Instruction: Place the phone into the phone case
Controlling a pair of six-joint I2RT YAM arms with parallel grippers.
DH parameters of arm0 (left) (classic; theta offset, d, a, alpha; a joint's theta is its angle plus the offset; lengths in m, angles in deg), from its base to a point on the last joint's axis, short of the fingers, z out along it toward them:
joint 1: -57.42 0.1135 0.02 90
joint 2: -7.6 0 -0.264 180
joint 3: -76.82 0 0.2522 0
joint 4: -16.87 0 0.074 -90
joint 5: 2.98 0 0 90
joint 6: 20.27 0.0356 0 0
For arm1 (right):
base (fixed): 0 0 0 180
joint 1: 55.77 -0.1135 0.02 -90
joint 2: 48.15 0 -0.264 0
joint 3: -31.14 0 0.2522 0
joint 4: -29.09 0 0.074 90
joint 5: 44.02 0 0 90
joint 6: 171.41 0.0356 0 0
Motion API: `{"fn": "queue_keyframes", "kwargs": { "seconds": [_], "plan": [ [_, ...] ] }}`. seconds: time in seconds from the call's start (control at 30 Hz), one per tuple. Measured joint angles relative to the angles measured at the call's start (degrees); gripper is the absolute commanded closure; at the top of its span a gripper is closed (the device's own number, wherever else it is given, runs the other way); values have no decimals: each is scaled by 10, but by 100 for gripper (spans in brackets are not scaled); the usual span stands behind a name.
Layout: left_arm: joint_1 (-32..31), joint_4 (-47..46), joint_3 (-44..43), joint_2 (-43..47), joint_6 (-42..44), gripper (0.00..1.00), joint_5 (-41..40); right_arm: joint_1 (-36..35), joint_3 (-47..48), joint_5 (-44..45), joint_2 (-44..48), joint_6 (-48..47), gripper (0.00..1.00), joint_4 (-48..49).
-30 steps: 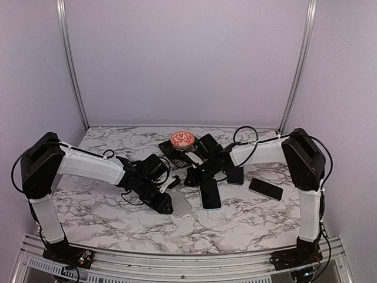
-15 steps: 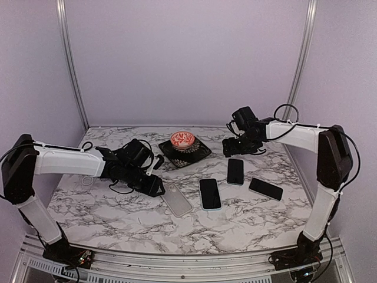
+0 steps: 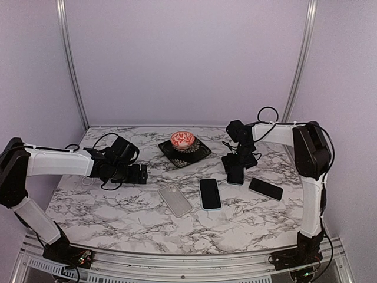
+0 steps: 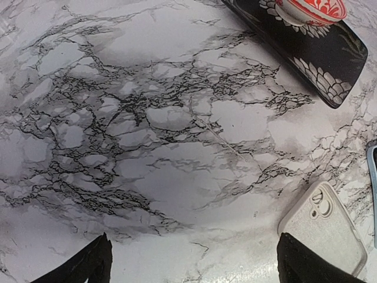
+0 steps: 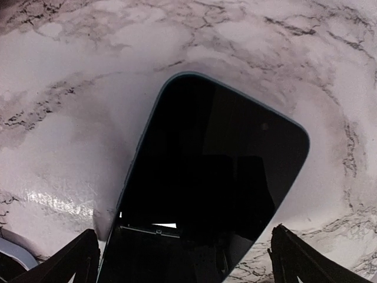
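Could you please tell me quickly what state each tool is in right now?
Left tool: open, empty.
Right tool: open above a phone, holding nothing.

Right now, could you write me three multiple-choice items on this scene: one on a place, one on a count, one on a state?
1. In the top view, where does the translucent grey phone case lie?
A) between two phones
B) left of all the phones
C) right of all the phones

2. How many dark-screened phones lie on the white marble table?
A) one
B) three
C) five

3. How is the right end effector?
A) shut on a phone
B) shut on the case
C) open, holding nothing

Answers:
1 B: the case lies beside the nearest phone's left edge.
2 B: three phones lie flat, screens up.
3 C: its fingers stand wide apart over a phone lying on the table.
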State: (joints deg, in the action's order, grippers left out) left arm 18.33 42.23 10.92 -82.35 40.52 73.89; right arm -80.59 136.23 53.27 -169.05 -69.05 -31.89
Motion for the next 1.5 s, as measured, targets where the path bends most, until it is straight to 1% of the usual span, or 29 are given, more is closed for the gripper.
{"fn": "queue_keyframes", "kwargs": {
  "seconds": [0.07,0.3,0.4,0.6,0.67,0.8,1.0,1.13,1.2,1.33,1.5],
  "plan": [
    [0,-9,3,0,1,1,-5,0,1,-20,-12,2,7,-5],
    [0,-19,25,0,0,3,-7,5,30,-53,-32,2,34,-17],
    [0,-23,34,0,-2,5,-6,6,32,-62,-32,0,41,-19],
    [0,-26,36,0,-3,6,9,6,31,-70,-30,-3,44,-21],
    [0,-27,36,0,-3,6,14,5,22,-67,-23,-3,47,-19],
    [0,-29,36,-2,-5,6,20,-3,-25,-51,13,-2,48,-1],
    [0,-33,36,-5,-10,6,21,-29,-69,-15,64,-2,50,45],
    [0,-34,35,-5,-15,7,22,-54,-110,12,102,-2,54,91],
    [0,-36,35,-6,-19,7,22,-65,-125,18,121,-2,55,113],
    [0,-37,35,-7,-32,7,22,-109,-160,25,160,-11,56,182],
    [0,-45,46,-1,-40,7,21,-217,-174,20,177,-7,57,253]
  ]
}}
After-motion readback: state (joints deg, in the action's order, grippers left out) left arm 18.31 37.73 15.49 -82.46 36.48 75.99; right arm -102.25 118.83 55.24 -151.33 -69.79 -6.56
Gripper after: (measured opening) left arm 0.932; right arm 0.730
